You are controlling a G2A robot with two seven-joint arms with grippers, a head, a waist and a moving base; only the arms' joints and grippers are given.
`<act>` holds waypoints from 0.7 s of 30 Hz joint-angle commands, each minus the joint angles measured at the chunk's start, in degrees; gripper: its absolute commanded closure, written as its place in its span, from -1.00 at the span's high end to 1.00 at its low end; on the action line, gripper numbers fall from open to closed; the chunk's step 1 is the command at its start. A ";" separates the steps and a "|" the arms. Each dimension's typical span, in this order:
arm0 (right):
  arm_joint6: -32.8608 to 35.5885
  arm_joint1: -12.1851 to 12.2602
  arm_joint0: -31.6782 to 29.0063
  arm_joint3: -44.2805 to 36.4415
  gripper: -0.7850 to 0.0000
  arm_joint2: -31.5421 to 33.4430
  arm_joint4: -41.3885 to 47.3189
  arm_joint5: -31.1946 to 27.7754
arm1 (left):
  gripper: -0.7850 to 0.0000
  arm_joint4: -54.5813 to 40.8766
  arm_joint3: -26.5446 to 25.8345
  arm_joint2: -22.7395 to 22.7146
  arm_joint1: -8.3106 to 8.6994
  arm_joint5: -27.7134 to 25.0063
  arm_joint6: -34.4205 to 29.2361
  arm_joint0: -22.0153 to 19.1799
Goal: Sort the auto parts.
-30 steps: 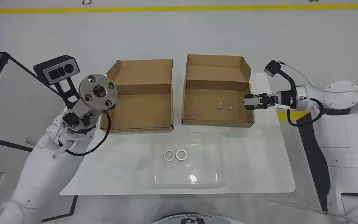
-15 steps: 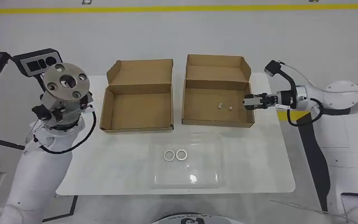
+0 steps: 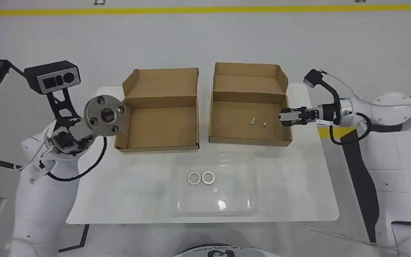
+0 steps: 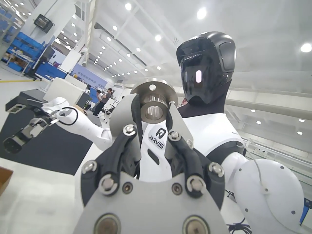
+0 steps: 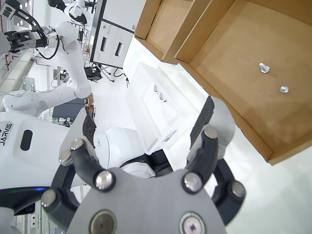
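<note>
At the left edge of the counter (image 3: pixel 302 186), we see the left end effector (image 4: pixel 153 103) raised, just beside the outer wall of the left cardboard box (image 3: pixel 160 125). Its fingers are clamped on the barrel of a flanged metal part (image 3: pixel 106 115). The part's round flange, with its ring of holes, faces up toward the top camera.

Across the counter, the right end effector (image 3: pixel 284 117) sits at the right wall of the right cardboard box (image 3: pixel 231 128). We see its fingers spread apart with nothing between them. From its wrist camera we look down into that box, where two small bolts lie on the floor near each other but apart, one (image 5: pixel 264 68) and the other (image 5: pixel 284 89).

Both boxes stand side by side at the far part of the counter, flaps open. Nearer the robot, a clear plastic tray (image 3: pixel 225 196) holds two white rings, one (image 3: pixel 193 178) just beside the other (image 3: pixel 208 177), in its far half.
</note>
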 commanded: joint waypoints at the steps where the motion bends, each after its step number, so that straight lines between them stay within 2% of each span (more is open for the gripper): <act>1: 0.00 0.00 0.00 0.00 1.00 0.00 0.01 0.00 | -1.00 2.01 -0.13 -0.49 -0.50 0.71 -0.69 -0.01; 6: 0.00 0.00 0.00 0.00 1.00 0.00 0.01 0.00 | -1.00 2.96 -0.44 -1.40 -1.63 1.57 -1.55 0.02; 13: 0.00 0.00 0.00 0.00 1.00 0.00 0.01 0.00 | -1.00 -1.84 -0.81 -4.06 -3.74 4.90 -4.89 -0.34; 21: 0.00 0.00 0.00 0.00 1.00 0.00 0.01 0.00 | -1.00 -9.58 1.09 -8.91 -8.09 11.50 -11.48 -1.08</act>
